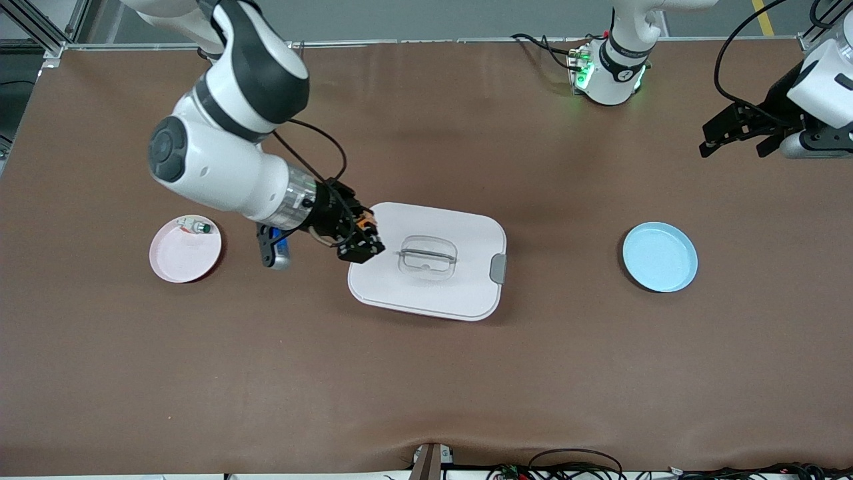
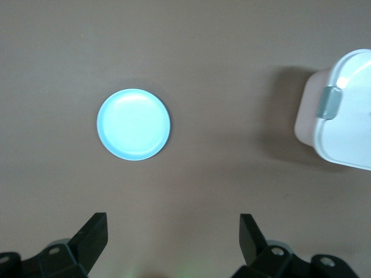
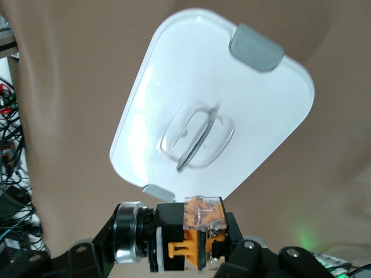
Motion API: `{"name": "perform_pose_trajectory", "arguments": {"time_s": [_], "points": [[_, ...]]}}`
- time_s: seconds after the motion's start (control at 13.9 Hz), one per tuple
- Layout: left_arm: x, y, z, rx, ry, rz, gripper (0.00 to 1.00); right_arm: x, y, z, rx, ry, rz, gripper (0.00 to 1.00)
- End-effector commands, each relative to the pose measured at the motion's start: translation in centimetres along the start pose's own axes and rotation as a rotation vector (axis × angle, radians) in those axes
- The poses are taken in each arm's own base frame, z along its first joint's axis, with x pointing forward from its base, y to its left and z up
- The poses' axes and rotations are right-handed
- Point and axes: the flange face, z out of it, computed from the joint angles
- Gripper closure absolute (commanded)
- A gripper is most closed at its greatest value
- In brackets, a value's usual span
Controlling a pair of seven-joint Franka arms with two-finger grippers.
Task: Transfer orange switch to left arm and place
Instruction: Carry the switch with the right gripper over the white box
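Note:
The orange switch [image 1: 364, 225], black with orange parts and a clear-orange block, is held in the air by my right gripper [image 1: 360, 241], which is shut on it. They hang over the edge of the white box [image 1: 460, 293] at its right-arm end. In the right wrist view the switch [image 3: 194, 234] lies sideways between the gripper's [image 3: 179, 252] fingers, with the box lid [image 3: 243, 92] below. My left gripper [image 1: 733, 137] waits open and empty, up over the left arm's end of the table. The left wrist view shows its fingers spread wide [image 2: 174, 226] and a corner of the box [image 2: 348, 116].
A pink plate [image 1: 180, 260] at the right arm's end holds a small green-capped switch [image 1: 196, 227]. A blue plate [image 1: 660, 257] [image 2: 134, 124] lies bare toward the left arm's end. The box stands mid-table between the plates. Cables run along the table's near edge [image 1: 573, 467].

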Motion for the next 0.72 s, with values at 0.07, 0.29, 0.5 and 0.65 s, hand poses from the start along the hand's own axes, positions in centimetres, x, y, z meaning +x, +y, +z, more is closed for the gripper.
{"name": "perform_pose_trajectory", "arguments": {"time_s": [0.07, 0.29, 0.5, 0.65], "points": [[-0.4, 2.0, -2.2, -0.087, 0.0, 0.043, 0.0, -5.3, -2.0, 1.5, 0.047, -0.054, 0.094, 1.0], [-0.8, 4.5, -3.6, -0.213, 0.002, 0.075, 0.0, -8.6, -2.9, 1.9, 0.125, -0.098, 0.17, 1.0], [-0.5, 5.4, -3.3, -0.361, -0.029, 0.068, 0.0, -11.6, -2.6, 4.0, 0.176, -0.154, 0.235, 1.0], [-0.1, 7.0, -2.4, -0.426, -0.06, 0.079, 0.0, -13.2, -2.1, 4.3, 0.181, -0.178, 0.297, 1.0]]}}
